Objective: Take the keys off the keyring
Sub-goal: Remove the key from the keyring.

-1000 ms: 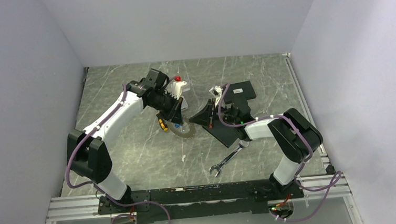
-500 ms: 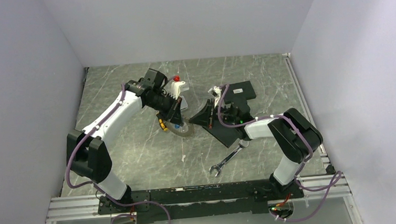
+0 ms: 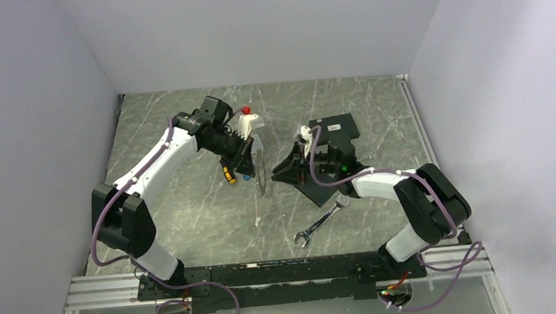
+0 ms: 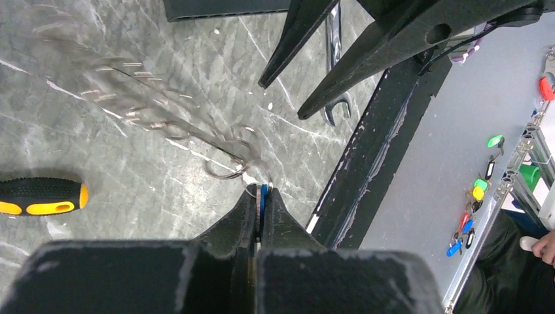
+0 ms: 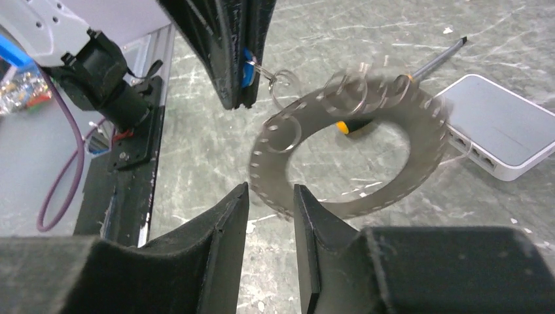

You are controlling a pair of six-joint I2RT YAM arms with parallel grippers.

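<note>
**Keyring hanging by a blue-headed key: handling notes**

Left pincer (image 4: 261, 191): clamped fully shut on a blue-headed key (image 4: 263, 208). Only a sliver of the blue plastic shows between the pads. Smooth plastic, so I judge it could slip under a hard tug.

From the key, a few small split rings (image 5: 283, 85) link down to the keyring (image 5: 427, 157). It dangles free below the left pincer, over the desk (image 3: 190, 207), between the two pincers. It is blurred in both wrist views and is probably swinging. Cannot tell whether its low edge touches the desk.

Right pincer (image 5: 270, 190): partly open, holding nothing. The ring's near edge sits just off its tips; contact cannot be told.

Material: thin grey metal that reads as a flat hoop, its rim set with small (image 4: 141, 108), empty split rings.
- Judged stiff, hard and not fragile.
- Each split ring is light, but the bundle has some heft.
- The split rings hang loose and will likely pivot and slide, so the rim offers no steady hold.
- Best hold, I reckon: pinch one split ring with the right pincer while the left anchors the key.

Round about:
- Screwdriver (image 4: 39, 196) with a black-and-yellow handle, lying on the grey marbled desk.
- White box (image 5: 497, 127), smooth plastic, beyond the ring.
- Silver wrench (image 3: 317, 223), nearer the arm bases.
- Black flat panel (image 3: 336, 131), behind the right pincer.
</note>
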